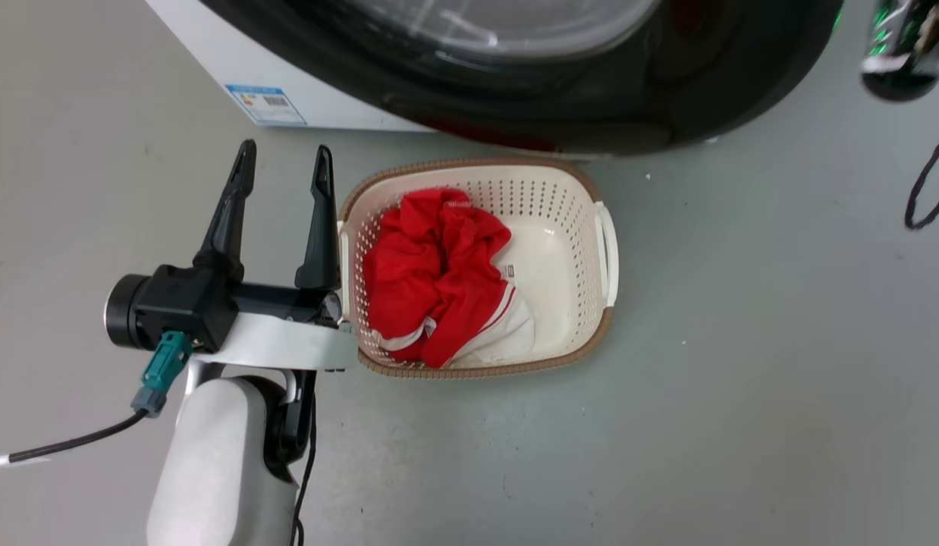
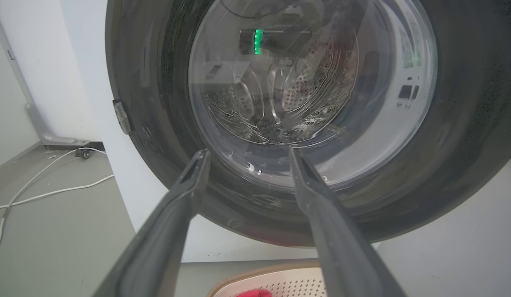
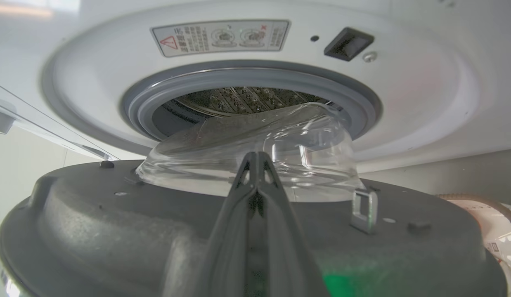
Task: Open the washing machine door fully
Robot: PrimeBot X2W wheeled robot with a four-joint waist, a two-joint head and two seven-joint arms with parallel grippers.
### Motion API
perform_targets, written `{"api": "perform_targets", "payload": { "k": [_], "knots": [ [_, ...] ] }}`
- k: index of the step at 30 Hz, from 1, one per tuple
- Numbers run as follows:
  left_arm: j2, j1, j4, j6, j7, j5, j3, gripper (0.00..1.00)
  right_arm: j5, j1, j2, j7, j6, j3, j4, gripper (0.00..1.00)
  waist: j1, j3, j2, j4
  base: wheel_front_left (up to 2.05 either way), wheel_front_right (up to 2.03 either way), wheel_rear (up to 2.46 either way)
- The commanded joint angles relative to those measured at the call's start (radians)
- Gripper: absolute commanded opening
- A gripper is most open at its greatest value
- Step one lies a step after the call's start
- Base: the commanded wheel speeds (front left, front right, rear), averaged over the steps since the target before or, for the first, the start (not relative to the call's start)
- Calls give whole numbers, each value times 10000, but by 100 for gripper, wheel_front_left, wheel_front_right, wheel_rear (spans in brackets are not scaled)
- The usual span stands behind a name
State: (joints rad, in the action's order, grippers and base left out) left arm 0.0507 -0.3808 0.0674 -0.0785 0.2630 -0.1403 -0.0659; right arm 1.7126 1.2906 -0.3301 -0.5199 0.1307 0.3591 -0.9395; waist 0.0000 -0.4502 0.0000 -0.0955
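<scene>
Along the top of the head view, the washing machine door [image 1: 591, 114] stands ajar from the washing machine [image 1: 211, 45], with one basket [image 1: 607, 250] holding one red cloth [image 1: 431, 273] just below it in the frame. At lower left, the left gripper [image 1: 285, 148] has its two fingers spread wide, holding nothing. The right wrist view shows the door's inner side: one glass bowl [image 3: 280, 144], one metal latch [image 3: 365, 208], the grey gasket [image 3: 255, 78] behind, and at bottom centre the right gripper [image 3: 257, 156], its two fingers pressed together with nothing between them.
</scene>
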Motion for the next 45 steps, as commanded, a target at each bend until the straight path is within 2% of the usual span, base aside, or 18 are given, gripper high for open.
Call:
{"api": "perform_targets", "payload": {
  "k": [1, 23, 37, 45],
  "knots": [
    [-6, 168, 48, 34, 27, -14, -15, 100, 45, -313, 144, -162, 1, 88, 148, 0, 0, 280, 0, 72, 0, 0, 0],
    [-6, 1564, 708, 78, 27, 212, -43, 100, 520, -4242, 817, -1327, 1, 1065, 2664, 0, 0, 2628, 0, 540, 0, 0, 0],
    [-6, 2117, 872, 113, 27, 151, -261, 100, 761, -5872, 1139, -1271, 2, 1802, 4219, 0, 0, 3283, 0, 521, 0, 0, 0],
    [-6, 2065, 878, 122, 27, 108, -314, 100, 611, -6338, 990, -986, 1, 2220, 4735, 0, 0, 3265, 0, 526, 0, 0, 0]
  ]
}}
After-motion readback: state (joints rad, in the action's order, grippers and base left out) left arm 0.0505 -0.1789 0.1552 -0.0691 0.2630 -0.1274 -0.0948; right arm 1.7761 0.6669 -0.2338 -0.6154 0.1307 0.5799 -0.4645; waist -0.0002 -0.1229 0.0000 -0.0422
